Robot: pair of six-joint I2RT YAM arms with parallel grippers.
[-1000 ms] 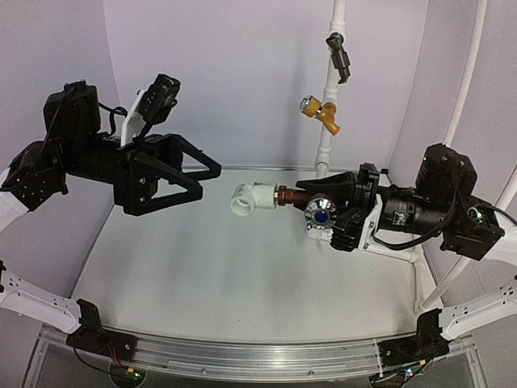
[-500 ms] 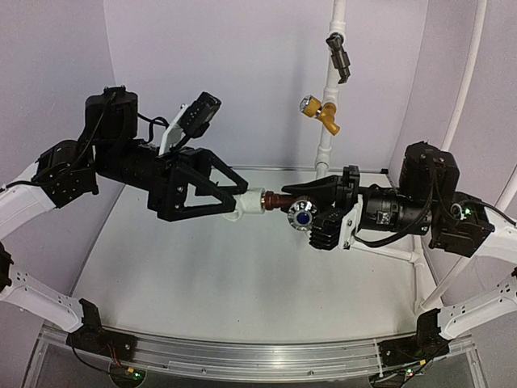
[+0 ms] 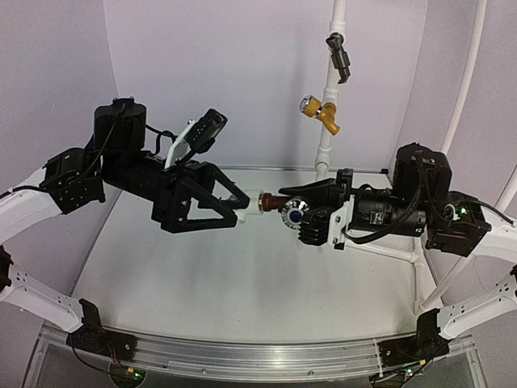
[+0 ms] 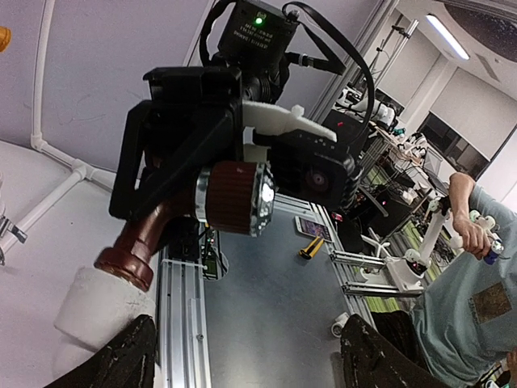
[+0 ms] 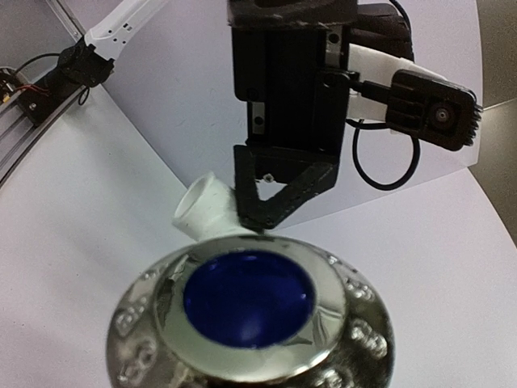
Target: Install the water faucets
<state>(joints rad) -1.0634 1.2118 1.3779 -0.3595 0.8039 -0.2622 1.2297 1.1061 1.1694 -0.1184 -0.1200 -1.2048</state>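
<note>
The water faucet (image 3: 284,208) is a reddish-brown tap with a round chrome knob with a blue centre (image 5: 250,299), screwed into a white elbow fitting (image 3: 252,202). My right gripper (image 3: 305,212) is shut on the tap's body and holds it level above the table. My left gripper (image 3: 241,208) is open, with the elbow behind one finger. In the left wrist view the elbow (image 4: 97,301) sits by the left finger (image 4: 121,356), the tap (image 4: 149,238) rises from it, and the other finger (image 4: 380,360) is far off. The elbow (image 5: 206,212) shows behind the left gripper's finger (image 5: 279,190).
An upright white pipe (image 3: 325,145) at the back carries a yellow-brass valve (image 3: 321,111) and a dark grey valve (image 3: 339,55). More white pipes (image 3: 467,77) run up the right side and along the table's right edge (image 3: 408,255).
My left gripper has moved right and its open fingers have now reached the elbow. My right gripper has carried the faucet and elbow leftward toward it.
</note>
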